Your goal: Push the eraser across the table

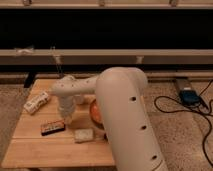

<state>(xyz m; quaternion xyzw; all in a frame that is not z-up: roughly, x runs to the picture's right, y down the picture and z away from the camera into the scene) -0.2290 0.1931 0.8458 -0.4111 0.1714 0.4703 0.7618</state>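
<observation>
The eraser, a small dark block with an orange-tan strip on top, lies flat on the light wooden table toward its left front. My white arm reaches in from the right and bends down over the table's middle. The gripper points down just right of and behind the eraser, very close to its right end. I cannot tell whether it touches the eraser.
A pale whitish block lies right of the eraser. A white oblong object sits at the table's left edge. An orange-red round object is partly hidden behind my arm. Cables and a blue device lie on the floor at right.
</observation>
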